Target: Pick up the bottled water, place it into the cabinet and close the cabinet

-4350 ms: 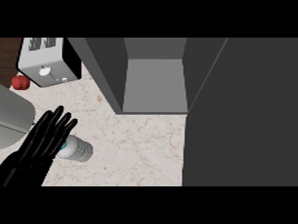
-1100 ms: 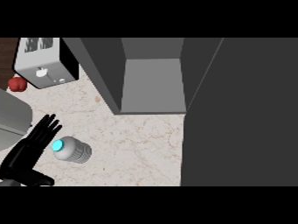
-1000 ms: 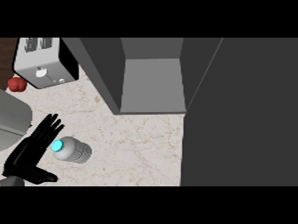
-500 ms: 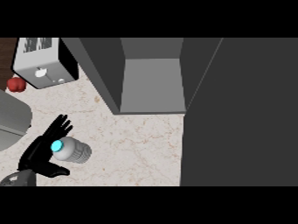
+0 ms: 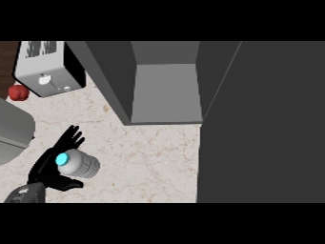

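**Head view: a black hand beside a water bottle on a stone counter**

Head view looks straight down on a pale, speckled stone counter [image 5: 157, 157] with thin brown veins. Low on the left stands the ribbed, see-through plastic water bottle with a bright blue round cap [image 5: 78, 163]. It leans a little, with its cap end toward the left.

The black left hand [image 5: 52, 164] comes up from the bottom left corner. Its fingers [image 5: 71, 138] are straight and spread like a fan, pointing up and a bit right. The palm sits right against the left side of the bottle, and the thumb [image 5: 67, 183] reaches under the bottle's lower side. The fingers are not curled round the bottle.

Up in the middle is the smooth grey box-shaped cabinet [image 5: 165, 90]. It is open, and its flat, light grey floor shows inside. A wide, dark grey flat cabinet door [image 5: 270, 124] fills the right side.

At the top left sits a shiny silver, boxy toaster with slots on top [image 5: 49, 66]. Just beside it is a small red pepper-like thing [image 5: 18, 92]. A big rounded grey shape [image 5: 3, 128] sits at the left edge.
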### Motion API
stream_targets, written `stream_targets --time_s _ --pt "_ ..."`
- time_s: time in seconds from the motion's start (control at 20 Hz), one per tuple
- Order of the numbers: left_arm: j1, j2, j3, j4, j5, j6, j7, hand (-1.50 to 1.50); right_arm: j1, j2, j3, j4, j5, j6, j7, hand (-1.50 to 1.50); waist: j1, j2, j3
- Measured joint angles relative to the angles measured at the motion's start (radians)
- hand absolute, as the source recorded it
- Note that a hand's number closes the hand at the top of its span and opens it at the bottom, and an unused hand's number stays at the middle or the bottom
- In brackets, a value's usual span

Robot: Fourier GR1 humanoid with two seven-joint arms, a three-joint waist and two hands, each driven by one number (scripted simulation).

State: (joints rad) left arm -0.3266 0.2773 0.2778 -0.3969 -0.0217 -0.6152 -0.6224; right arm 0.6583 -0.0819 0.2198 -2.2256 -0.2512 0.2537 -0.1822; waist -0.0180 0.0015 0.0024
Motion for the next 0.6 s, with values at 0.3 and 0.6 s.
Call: stream_targets --time_s 0.3,0.6 --pt "-0.027 -0.009 0.007 0.039 0.032 -0.035 0.018 -1.5 -0.016 0.014 0.025 -0.001 0.019 -0.017 0.013 -1.5 0.0 -0.001 0.004" --pt "-0.037 -0.02 0.004 0.051 0.057 -0.071 0.04 -1.5 -0.026 0.017 0.022 0.026 0.015 -0.014 0.003 -1.5 0.001 -0.003 0.005"
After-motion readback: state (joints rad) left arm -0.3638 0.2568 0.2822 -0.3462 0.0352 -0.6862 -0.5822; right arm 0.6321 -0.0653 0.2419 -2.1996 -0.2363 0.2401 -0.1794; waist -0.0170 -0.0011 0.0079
